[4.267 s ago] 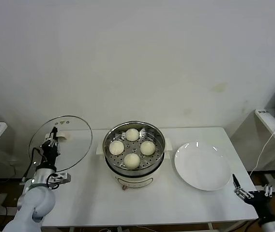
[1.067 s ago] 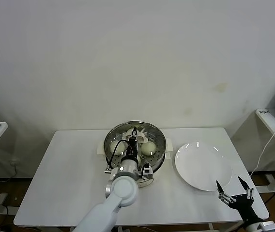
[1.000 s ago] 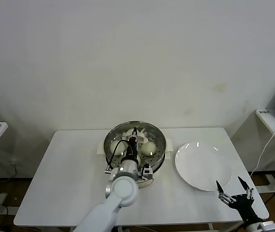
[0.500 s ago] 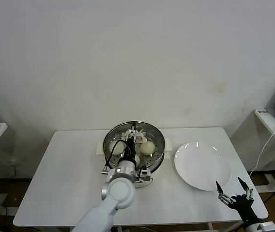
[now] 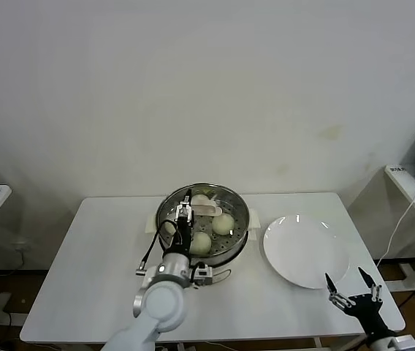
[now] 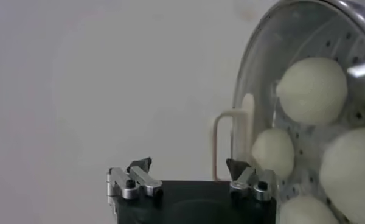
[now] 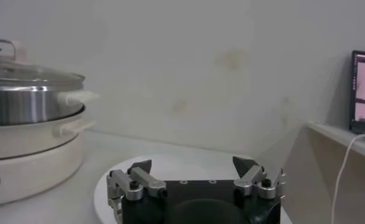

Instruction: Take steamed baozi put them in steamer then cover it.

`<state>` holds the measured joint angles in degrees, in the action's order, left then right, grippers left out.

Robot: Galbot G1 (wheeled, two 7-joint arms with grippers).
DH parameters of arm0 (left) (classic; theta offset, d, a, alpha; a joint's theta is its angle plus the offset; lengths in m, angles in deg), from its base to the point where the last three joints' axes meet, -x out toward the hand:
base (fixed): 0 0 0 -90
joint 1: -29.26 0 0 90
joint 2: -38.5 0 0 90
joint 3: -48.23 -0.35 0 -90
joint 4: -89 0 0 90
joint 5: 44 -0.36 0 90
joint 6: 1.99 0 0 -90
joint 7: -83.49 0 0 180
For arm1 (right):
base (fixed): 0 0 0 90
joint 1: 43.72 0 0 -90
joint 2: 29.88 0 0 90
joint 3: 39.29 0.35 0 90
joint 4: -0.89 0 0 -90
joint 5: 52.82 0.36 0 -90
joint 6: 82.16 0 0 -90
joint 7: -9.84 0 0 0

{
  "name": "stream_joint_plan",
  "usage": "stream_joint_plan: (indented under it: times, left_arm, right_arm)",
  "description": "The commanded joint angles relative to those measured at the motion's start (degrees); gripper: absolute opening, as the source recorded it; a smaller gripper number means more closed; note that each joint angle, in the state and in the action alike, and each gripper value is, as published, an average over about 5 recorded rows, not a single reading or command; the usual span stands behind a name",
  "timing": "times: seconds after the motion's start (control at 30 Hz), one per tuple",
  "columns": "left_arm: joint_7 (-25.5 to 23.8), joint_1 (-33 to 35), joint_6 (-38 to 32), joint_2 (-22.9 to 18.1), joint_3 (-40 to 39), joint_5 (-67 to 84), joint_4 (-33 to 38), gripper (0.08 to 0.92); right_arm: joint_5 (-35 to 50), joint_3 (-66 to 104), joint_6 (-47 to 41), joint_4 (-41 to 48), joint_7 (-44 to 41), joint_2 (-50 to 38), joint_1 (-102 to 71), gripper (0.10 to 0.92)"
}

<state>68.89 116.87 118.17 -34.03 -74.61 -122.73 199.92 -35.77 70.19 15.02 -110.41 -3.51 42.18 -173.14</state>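
The lid (image 5: 202,212) sits on the steamer (image 5: 202,252) at the middle of the worktop (image 5: 105,270), with the buns (image 5: 223,224) visible inside through the glass. The left pincer (image 5: 183,219) hangs over the steamer's left side, spread wide, gripping nothing. The right pincer (image 5: 353,284) waits near the plate (image 5: 306,252), also wide open and empty.

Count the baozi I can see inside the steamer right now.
4, all under the glass cover in the steamer. The left wrist view shows them: one farthest from the camera, one by the lid handle, one beside it, one nearest, partly cut off.
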Motion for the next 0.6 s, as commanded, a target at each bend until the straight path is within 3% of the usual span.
stream_joint_plan:
  times: [0.03, 0.37, 0.5, 0.6]
  left_arm:
    - [0.15, 3.7, -0.28, 1.95, 2.51, 0.82, 5.58, 0.823]
    - [2.03, 13.54, -0.94, 5.02, 10.18, 10.48, 18.79, 0.823]
    - [7.78, 20.55, -3.5, 5.69, 17.21, 28.42, 22.25, 0.823]
    - [14.97, 25.3, -11.22, 6.06, 24.25, 45.02, 21.13, 0.823]
  right_arm:
    - [0.21, 0.27, 0.19, -0.19, -0.03, -0.11, -0.31, 0.823]
    - [0.33, 0.47, 0.89, 0.57, 0.33, -0.01, 0.05, 0.823]
    - [0.39, 0.49, 1.6, 0.73, 0.68, -0.01, 0.34, 0.823]
    - [0.55, 0.5, 2.33, 0.85, 0.92, -0.15, 0.42, 0.823]
